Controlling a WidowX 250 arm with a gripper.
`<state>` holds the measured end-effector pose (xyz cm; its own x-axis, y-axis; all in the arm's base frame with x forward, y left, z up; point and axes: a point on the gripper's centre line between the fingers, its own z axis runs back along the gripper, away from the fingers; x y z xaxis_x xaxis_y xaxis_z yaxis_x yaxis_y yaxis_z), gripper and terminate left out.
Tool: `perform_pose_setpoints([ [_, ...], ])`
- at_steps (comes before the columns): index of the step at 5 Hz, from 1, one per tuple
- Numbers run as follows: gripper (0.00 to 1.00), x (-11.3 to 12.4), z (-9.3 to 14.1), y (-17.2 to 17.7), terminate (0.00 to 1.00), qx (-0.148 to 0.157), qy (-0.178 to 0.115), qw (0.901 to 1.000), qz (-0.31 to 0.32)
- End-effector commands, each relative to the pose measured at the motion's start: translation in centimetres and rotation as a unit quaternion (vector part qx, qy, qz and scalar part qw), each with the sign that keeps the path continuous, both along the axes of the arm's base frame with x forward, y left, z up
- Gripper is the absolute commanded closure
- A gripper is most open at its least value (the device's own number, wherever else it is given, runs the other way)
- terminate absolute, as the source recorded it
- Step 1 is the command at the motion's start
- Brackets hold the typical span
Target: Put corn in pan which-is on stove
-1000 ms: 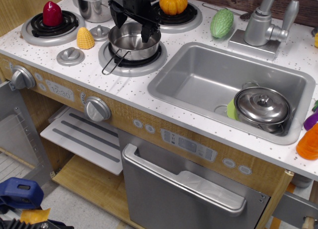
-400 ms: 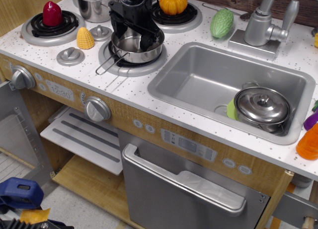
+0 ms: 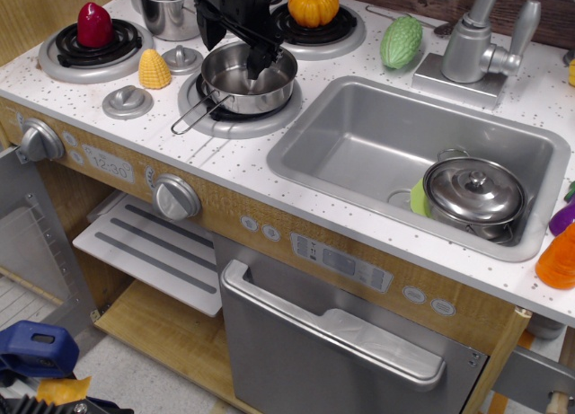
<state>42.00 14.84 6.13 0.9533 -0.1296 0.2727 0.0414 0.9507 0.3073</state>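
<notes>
The yellow corn point(image 3: 154, 69) stands on the white speckled stove point(image 3: 108, 82) top, between the left burner and the front middle burner. The shiny steel pan point(image 3: 235, 89) sits on the front middle burner, its wire handle pointing to the front left; the pan is empty. My black gripper point(image 3: 234, 48) hangs over the pan's far half, open and empty, with one finger low inside the pan. The corn is to the left of the gripper, apart from it.
A red toy point(image 3: 93, 24) sits on the left burner and an orange pumpkin point(image 3: 314, 3) on the back burner. A steel pot point(image 3: 165, 8) stands behind the gripper. A green gourd point(image 3: 401, 41) lies by the tap. The sink point(image 3: 359, 145) holds a lidded pot point(image 3: 474, 193).
The gripper dropped around the pan, then rose again and shifted a little left. The pan slid slightly and its handle swung a little. The corn has not moved.
</notes>
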Motion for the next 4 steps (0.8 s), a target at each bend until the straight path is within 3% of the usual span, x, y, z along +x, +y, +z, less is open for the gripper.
perform_pose_setpoints([
  [1,0.00,-0.2,4.4,3.1,0.00,0.019,-0.034,0.9992,-0.006],
  [3,0.00,-0.9,3.7,6.5,0.00,0.012,-0.053,0.9983,-0.020],
  [4,0.00,-0.7,4.0,8.7,0.00,0.002,-0.044,0.9984,-0.036],
])
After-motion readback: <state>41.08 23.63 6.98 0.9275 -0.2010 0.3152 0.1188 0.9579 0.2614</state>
